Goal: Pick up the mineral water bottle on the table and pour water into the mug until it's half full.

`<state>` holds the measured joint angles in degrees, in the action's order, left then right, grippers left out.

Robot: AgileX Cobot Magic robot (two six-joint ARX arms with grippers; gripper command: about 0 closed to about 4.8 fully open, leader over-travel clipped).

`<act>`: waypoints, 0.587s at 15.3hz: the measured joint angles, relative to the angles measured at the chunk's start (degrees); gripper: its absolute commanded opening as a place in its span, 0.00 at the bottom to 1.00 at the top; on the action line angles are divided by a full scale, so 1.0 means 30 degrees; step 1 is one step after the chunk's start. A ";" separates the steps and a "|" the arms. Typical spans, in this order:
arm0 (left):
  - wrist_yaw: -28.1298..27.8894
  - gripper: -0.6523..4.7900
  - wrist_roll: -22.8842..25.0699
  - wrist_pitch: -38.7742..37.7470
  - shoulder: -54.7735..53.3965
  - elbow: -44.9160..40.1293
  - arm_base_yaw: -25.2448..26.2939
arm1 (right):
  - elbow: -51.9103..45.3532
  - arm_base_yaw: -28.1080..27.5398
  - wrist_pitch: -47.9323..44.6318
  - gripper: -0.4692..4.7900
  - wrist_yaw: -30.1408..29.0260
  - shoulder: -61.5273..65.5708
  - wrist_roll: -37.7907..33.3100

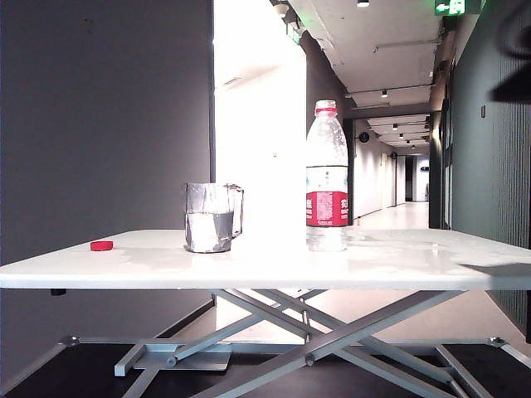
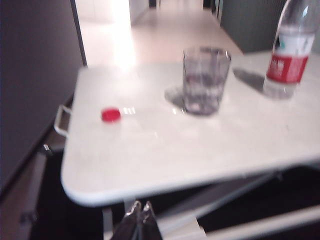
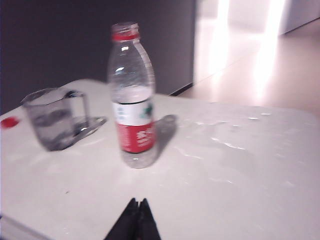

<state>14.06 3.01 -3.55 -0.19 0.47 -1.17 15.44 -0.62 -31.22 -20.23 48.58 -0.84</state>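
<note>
Bottle (image 3: 132, 97) stands uncapped beside the mug (image 3: 52, 119), probably light, thin-walled and crushable; grip its labelled middle. Left gripper (image 2: 140, 210) and right gripper (image 3: 137, 206) hang back from it, jaws pressed together, empty.

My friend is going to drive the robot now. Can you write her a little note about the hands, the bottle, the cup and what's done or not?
Left gripper: shut, empty, off the table's near edge.
Right gripper: shut, empty, above the table, short of the bottle.
Mineral water bottle: upright mid-table, cap off.
Mug: upright to the bottle's left, roughly half full.
Red cap: lying left of the mug.
Done: water appears poured, bottle set down.
Left: only check the water level.
</note>
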 measured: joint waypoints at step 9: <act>-0.1639 0.11 -0.0007 0.1333 0.0000 0.0000 0.0000 | -0.3104 0.1552 0.6849 0.08 0.6732 -1.0732 0.0532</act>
<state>9.15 2.98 0.45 -0.19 0.47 -1.17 6.13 4.03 -10.68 -0.03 16.38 0.75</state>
